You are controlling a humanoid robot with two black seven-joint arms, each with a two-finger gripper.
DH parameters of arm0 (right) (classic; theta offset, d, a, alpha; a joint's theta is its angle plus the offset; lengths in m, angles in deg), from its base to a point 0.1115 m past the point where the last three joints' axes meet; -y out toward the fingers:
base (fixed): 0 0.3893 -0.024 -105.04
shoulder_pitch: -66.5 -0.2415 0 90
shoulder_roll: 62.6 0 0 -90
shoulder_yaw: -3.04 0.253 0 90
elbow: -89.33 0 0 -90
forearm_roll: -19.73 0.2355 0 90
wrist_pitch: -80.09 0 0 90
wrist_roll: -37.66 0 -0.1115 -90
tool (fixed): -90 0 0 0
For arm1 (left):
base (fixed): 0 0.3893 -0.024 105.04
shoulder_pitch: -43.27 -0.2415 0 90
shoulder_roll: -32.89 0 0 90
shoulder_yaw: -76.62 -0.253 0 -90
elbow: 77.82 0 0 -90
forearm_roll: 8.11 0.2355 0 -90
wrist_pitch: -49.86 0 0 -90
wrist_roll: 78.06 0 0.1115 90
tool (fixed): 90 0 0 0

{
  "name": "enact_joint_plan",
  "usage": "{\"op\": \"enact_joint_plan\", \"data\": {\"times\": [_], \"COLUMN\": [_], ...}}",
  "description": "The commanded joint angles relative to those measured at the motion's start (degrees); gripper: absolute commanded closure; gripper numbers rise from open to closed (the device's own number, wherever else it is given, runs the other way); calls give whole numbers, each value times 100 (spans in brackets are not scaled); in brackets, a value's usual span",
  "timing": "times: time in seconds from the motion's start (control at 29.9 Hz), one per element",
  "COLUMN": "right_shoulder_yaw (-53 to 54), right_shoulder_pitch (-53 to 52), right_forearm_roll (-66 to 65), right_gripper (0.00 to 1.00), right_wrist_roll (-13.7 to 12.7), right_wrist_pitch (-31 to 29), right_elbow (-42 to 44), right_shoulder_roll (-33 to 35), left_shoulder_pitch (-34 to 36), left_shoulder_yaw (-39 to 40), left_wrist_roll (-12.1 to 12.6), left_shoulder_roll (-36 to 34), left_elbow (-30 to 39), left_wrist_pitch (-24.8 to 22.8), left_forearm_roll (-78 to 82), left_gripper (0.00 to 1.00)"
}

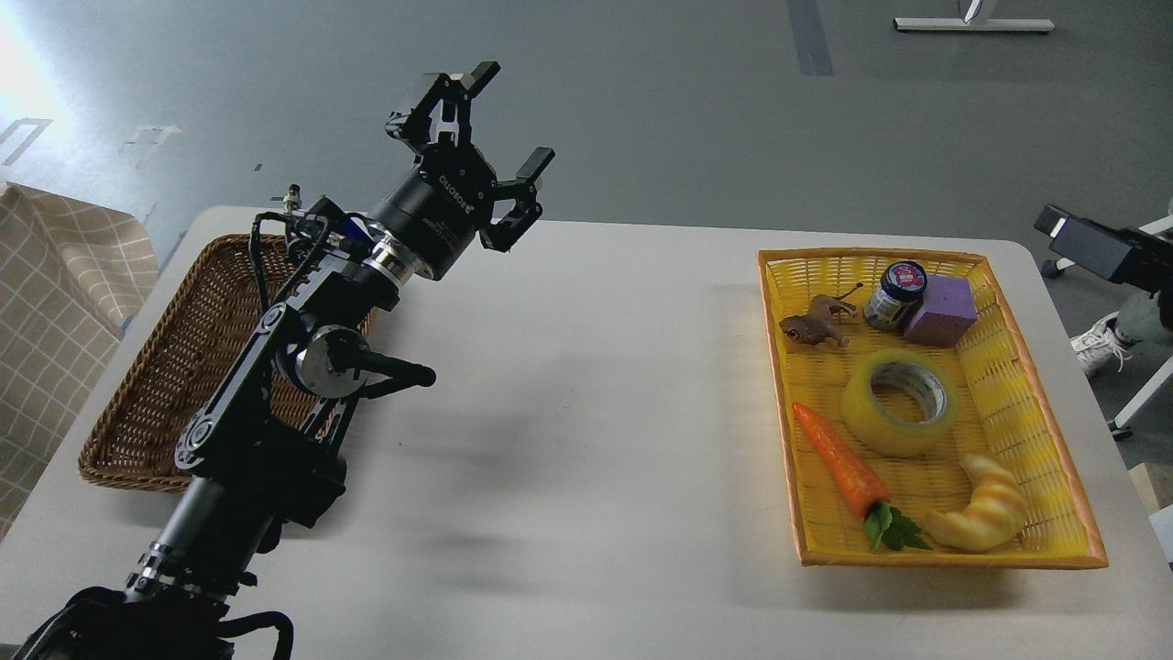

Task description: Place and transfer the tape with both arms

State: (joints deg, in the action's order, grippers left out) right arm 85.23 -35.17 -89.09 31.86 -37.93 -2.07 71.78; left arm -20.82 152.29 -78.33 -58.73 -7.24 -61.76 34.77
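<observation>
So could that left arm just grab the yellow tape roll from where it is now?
Probably not directly. The left gripper is open but raised near the brown basket, across the table from the tape in the yellow tray. Nothing blocks the way.

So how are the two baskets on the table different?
The brown basket on the left is dark woven wicker with rounded corners, and partly hidden by the left arm. The yellow basket on the right is bright with square corners and holds the tape and toys. Both are shallow and woven.

Left gripper (490,137) raised, fingers (531,170) spread
</observation>
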Motion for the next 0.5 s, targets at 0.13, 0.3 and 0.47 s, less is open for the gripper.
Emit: {"op": "enact_joint_plan", "data": {"times": [0.13, 0.3, 0.47], "right_shoulder_yaw": [-862, -854, -827], "right_shoulder_pitch": [-257, -231, -169], "right_forearm_roll": [-561, -561, -579], "right_gripper": [4, 4, 4], "right_wrist_roll": [-1002, -1037, -1195], "right_wrist_pitch": [2, 2, 2], "right_elbow": [-19, -10, 25], "right_shoulder_roll": [-790, -1125, -1398], "left_shoulder_pitch": [-51, -139, -183], "left_shoulder_yaw": [10, 10, -17], "left_wrist_roll": [1, 1, 1], "left_shoulder_roll": [13, -13, -48], "left_elbow": [-1, -1, -1], "left_wrist_pitch": [-9, -9, -27], "left_forearm_roll": [-17, -17, -17], "left_gripper": [2, 2, 2]}}
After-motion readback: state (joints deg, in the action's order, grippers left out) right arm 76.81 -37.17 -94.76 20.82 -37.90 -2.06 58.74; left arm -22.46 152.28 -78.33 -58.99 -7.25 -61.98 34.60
